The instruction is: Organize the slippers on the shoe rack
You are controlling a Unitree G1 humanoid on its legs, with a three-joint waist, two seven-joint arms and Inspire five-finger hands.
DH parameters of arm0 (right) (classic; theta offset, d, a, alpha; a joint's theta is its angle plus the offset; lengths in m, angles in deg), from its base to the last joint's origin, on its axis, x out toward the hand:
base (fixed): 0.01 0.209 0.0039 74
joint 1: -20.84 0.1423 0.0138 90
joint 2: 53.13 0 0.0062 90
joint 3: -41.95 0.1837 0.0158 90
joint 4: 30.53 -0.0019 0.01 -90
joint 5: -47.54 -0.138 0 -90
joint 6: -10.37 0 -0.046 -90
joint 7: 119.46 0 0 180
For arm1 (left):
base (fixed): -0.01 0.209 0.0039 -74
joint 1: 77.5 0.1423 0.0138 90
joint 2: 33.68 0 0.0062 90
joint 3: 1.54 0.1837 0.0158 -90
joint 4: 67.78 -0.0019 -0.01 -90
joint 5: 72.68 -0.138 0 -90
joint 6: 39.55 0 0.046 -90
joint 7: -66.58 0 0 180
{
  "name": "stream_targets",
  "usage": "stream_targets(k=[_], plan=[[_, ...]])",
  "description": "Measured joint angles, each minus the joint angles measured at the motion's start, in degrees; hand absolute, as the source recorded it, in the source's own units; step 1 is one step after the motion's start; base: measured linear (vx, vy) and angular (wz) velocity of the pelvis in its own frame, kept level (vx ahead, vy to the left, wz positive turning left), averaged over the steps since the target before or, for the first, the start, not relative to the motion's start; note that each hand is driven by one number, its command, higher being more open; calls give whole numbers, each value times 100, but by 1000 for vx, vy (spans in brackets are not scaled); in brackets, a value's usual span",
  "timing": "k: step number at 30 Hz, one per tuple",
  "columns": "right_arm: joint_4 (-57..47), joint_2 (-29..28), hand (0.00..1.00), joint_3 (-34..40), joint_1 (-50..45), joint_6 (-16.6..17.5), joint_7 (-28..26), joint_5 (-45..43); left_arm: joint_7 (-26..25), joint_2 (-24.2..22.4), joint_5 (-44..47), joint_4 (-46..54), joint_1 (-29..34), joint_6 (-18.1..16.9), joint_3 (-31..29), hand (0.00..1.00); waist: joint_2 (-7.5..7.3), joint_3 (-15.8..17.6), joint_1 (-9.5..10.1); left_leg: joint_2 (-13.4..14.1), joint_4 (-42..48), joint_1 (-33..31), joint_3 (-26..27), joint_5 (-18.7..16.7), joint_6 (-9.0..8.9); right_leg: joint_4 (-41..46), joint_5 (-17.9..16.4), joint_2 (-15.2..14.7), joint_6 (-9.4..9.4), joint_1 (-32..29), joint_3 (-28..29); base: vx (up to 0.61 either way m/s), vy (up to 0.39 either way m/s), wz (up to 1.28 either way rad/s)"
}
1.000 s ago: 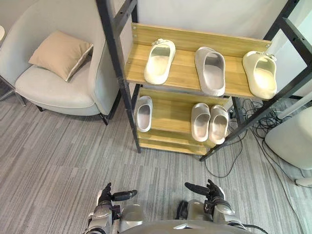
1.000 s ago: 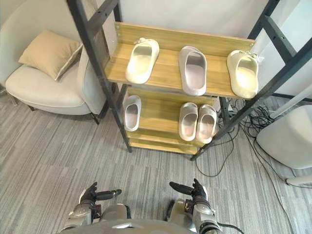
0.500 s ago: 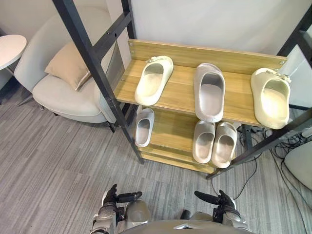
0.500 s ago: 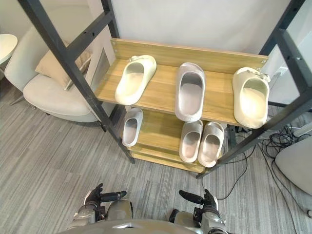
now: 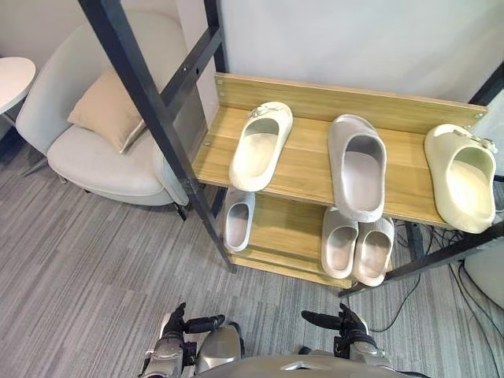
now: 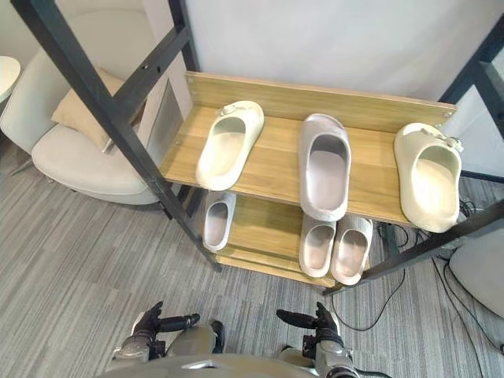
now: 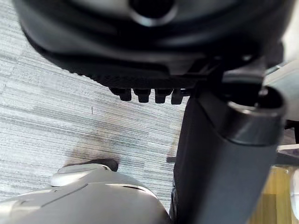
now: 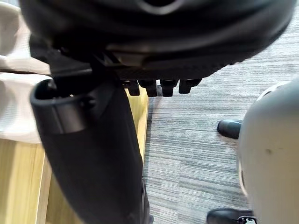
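A wooden shoe rack (image 5: pixel 307 169) with a black frame stands ahead of me. Its top shelf holds a cream slipper (image 5: pixel 260 146) at the left, a grey slipper (image 5: pixel 358 165) in the middle and a cream slipper (image 5: pixel 468 177) at the right. On the lower shelf a single grey slipper (image 5: pixel 238 220) lies at the left and a grey pair (image 5: pixel 356 246) side by side at the right. My left hand (image 5: pixel 179 324) and right hand (image 5: pixel 340 323) hang low over the carpet, well short of the rack. Both are open and hold nothing, thumbs pointing inward.
A grey armchair (image 5: pixel 87 153) with a beige cushion (image 5: pixel 106 110) stands left of the rack. A white round table edge (image 5: pixel 12 79) shows at the far left. Cables (image 5: pixel 472 287) and a white object (image 5: pixel 490 272) lie right of the rack. Grey striped carpet (image 5: pixel 79 260) covers the floor.
The whole picture has shifted: the rack now looks closer and larger, so the camera has moved toward it. Both hands stay low and empty.
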Motion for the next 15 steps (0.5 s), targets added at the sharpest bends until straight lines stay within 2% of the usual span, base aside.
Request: stream_targets(k=[2,5,9,10,11,12,15], plan=[[5,3,100,-19,-4,-30,1,-3,1,30,-6,-11,6,0,106,100,-5,-29,-2,-5,-158,63,-1,106,-8,-2,14,7,0,-14,6,-88,-62,0],[10,9,100,-432,59,-91,-78,120,15,79,-151,-16,18,-1,258,100,-53,-96,2,-35,-572,221,-19,374,-12,-17,54,11,-3,-35,6,-78,-30,3],[1,66,100,-1796,295,-126,-270,461,20,131,-342,-16,22,-4,372,100,-102,-148,36,-93,-933,323,-39,631,12,-44,118,-8,6,-90,20,-63,7,2],[-47,67,100,-2412,404,-133,-381,513,20,153,-377,-14,17,-11,418,100,-120,-160,61,-107,-993,331,-38,678,31,-56,147,-11,4,-112,38,-43,24,-2],[-95,51,100,-2715,470,-136,-437,556,26,160,-387,-11,13,-15,426,100,-131,-163,79,-113,-1005,332,-38,692,37,-73,167,-14,6,-113,44,-59,41,-6],[-271,15,100,-3269,575,-146,-585,564,30,162,-424,2,8,-15,426,100,-149,-175,145,-128,-1005,331,-32,706,54,-110,206,-21,10,-111,66,-58,43,-5],[-900,-51,100,-4254,826,-144,-884,538,50,168,-444,22,9,-20,426,100,-172,-189,211,-161,-1004,313,-31,732,91,-171,274,-48,19,-110,76,-53,41,-2]])
